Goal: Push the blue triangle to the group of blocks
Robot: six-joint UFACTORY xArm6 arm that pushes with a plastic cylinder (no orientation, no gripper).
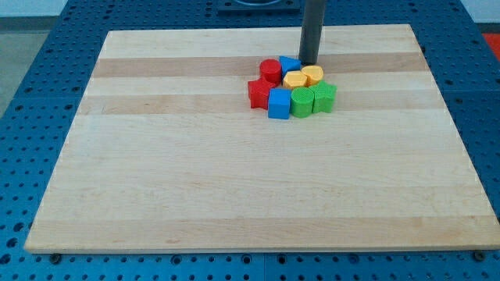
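The blue triangle (289, 64) lies at the top of a tight cluster of blocks, touching the red cylinder (270, 70) on its left and a yellow block (294, 80) below it. My tip (308, 62) stands just to the right of the blue triangle, close against it, and just above the yellow heart-shaped block (312, 75). The cluster also holds a red star-shaped block (258, 93), a blue cube (279, 103) and two green blocks (301, 102) (324, 97).
The blocks sit on a light wooden board (195, 179) in its upper middle part. Around the board is a blue perforated table (31, 55). The rod comes down from the view's top.
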